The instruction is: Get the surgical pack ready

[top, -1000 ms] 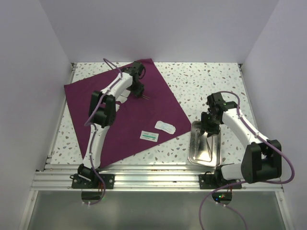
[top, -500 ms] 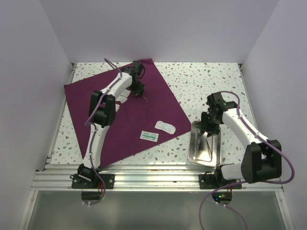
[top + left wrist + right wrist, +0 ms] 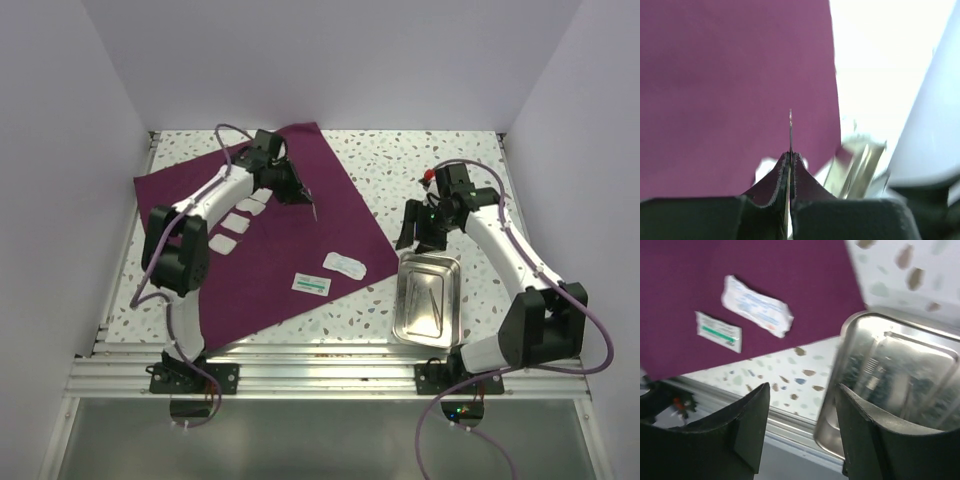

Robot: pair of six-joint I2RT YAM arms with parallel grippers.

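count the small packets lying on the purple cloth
2: the green-striped packet by the cloth's near edge, and the white crinkled packet just right of it, nearer the tray. Others could be hidden under the left arm.

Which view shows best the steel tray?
Top external: the whole tray is visible, with all four edges. Right wrist shows only part of it, cut off by the frame. Left wrist gives only a shiny blur, perhaps the tray.

Robotics lab booth: plain white walls (image 3: 330,60), speckled tabletop (image 3: 425,165), aluminium rails (image 3: 320,374).
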